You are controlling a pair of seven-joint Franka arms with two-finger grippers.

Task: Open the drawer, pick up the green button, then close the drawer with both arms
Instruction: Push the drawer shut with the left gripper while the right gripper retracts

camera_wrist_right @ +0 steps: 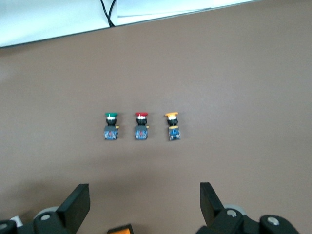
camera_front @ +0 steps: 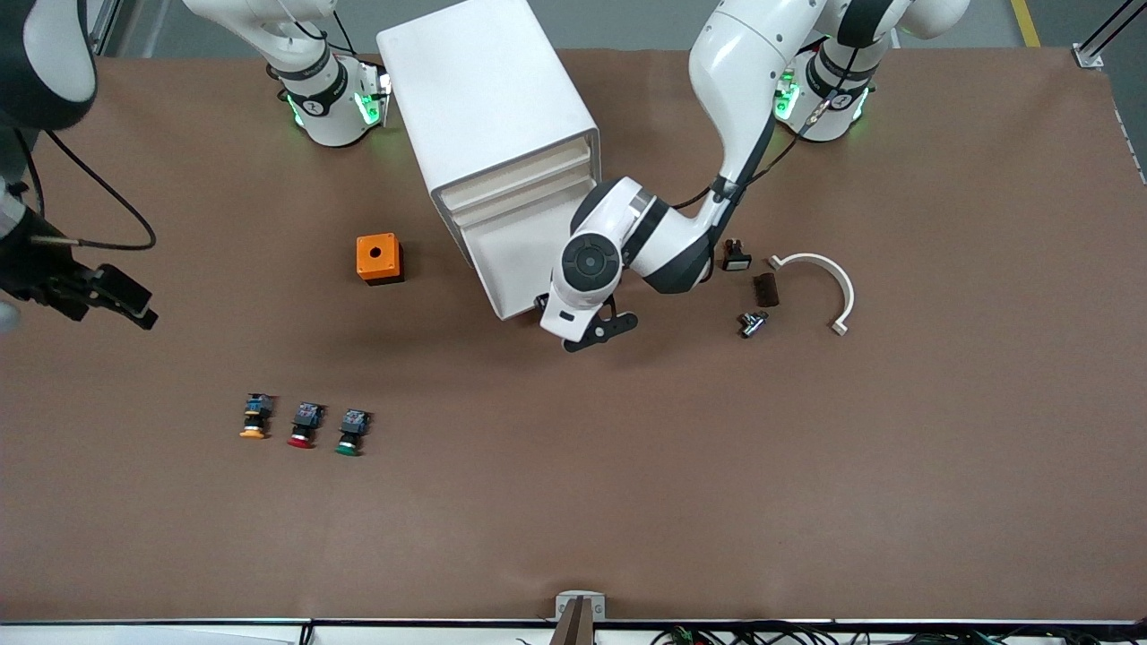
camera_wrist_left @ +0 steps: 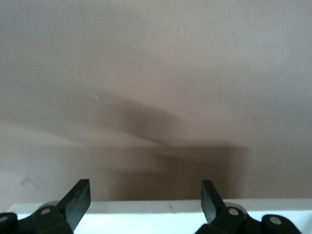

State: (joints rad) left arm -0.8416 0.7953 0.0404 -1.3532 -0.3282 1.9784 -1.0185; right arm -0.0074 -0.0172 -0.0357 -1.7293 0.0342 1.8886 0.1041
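From the front camera I see the drawer [camera_front: 504, 255] pulled out of the white cabinet [camera_front: 488, 103], its tray bare inside. The left gripper [camera_front: 587, 324] sits at the drawer's front edge. The right gripper [camera_front: 112, 300] hangs over the table [camera_front: 627, 502] toward the right arm's end. The green button [camera_front: 351, 432] lies on the table, nearer the camera than the orange box [camera_front: 379, 258], just beside the red button [camera_front: 305, 425] and near the yellow button [camera_front: 255, 417].

On the left wrist camera my fingers [camera_wrist_left: 78, 202] are spread wide, gripping nothing, above the drawer's white rim [camera_wrist_left: 161, 207].

On the right wrist camera the fingers [camera_wrist_right: 77, 204] are wide apart and empty, with the green button [camera_wrist_right: 111, 126] in a row with the other two.
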